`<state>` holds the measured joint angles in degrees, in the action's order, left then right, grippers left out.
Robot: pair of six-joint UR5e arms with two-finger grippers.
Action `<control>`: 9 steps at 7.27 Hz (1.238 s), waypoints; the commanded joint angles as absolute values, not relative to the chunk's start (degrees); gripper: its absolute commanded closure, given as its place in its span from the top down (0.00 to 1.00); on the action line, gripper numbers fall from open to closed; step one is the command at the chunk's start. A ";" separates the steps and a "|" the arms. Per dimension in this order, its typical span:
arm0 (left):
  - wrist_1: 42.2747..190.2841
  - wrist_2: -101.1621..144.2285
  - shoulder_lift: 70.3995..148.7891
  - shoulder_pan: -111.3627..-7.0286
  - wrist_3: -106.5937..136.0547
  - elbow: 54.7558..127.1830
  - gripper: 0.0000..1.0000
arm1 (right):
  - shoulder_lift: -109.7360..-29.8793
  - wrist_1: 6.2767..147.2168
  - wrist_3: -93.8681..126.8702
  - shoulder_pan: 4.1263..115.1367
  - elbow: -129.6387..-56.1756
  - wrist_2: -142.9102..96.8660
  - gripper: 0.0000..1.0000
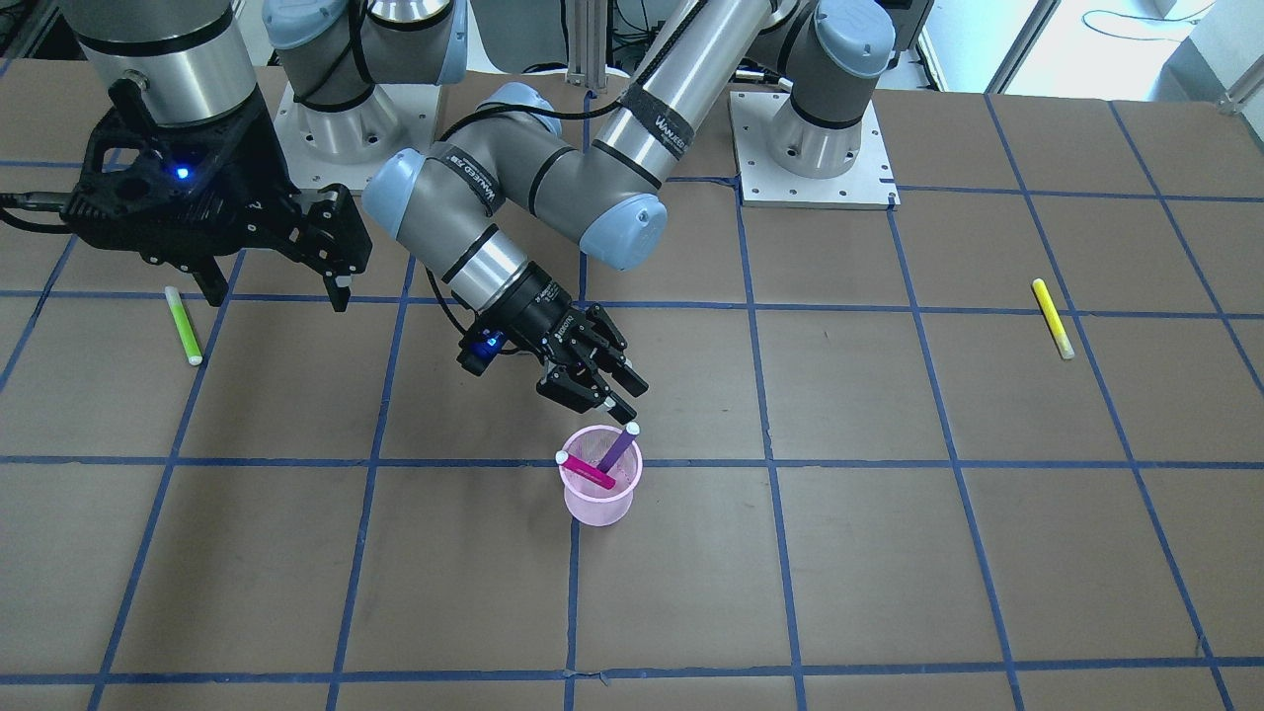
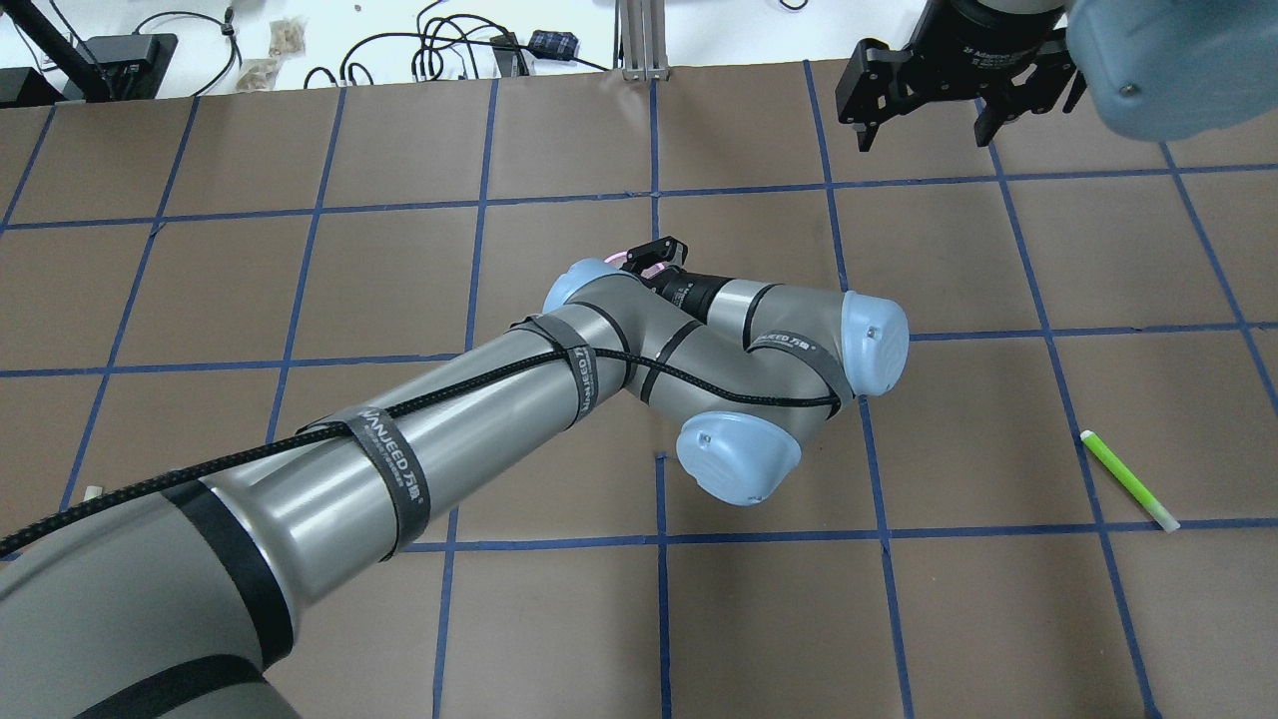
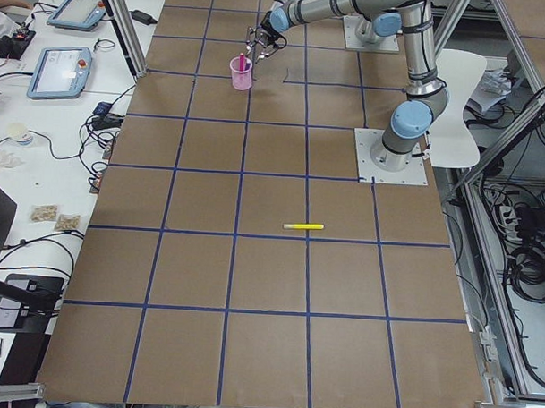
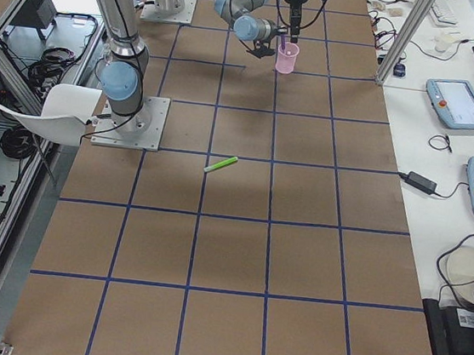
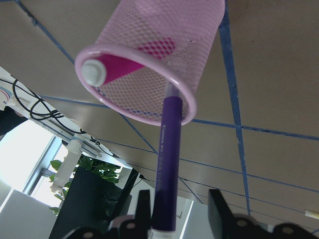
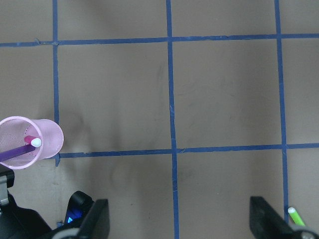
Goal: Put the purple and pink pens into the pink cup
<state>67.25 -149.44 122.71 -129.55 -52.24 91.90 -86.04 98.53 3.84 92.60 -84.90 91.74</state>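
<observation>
The pink mesh cup [image 1: 600,506] stands upright near the table's middle. The pink pen [image 1: 590,475] and the purple pen [image 1: 618,448] both stand in it, leaning on the rim. My left gripper [image 1: 617,395] hovers just above and behind the cup, open. In the left wrist view the purple pen [image 5: 167,149] rises from the cup [image 5: 164,30] into the gap between my spread fingers, close to one finger [image 5: 143,209]. The pink pen [image 5: 119,67] lies inside. My right gripper [image 1: 276,286] is open and empty, high at the side, away from the cup [image 6: 47,144].
A green pen [image 1: 183,326] lies on the table below my right gripper; it also shows in the overhead view [image 2: 1128,479]. A yellow pen [image 1: 1053,318] lies far off on my left side. The brown table has a blue tape grid.
</observation>
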 commanded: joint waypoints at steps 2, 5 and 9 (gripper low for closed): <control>66.80 -149.24 122.52 -129.55 -52.21 91.85 0.75 | -86.04 98.52 3.87 92.64 -84.90 91.67 1.00; 67.94 -145.41 117.44 -127.45 -56.83 93.25 0.67 | -86.13 98.44 3.87 92.55 -84.99 91.84 1.00; 66.88 -143.63 107.78 -120.00 -50.55 103.35 0.68 | -86.13 98.35 3.87 92.64 -84.90 91.85 1.00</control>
<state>66.99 -144.77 110.89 -123.23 -52.54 101.21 -86.10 98.45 3.87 92.59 -84.91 91.82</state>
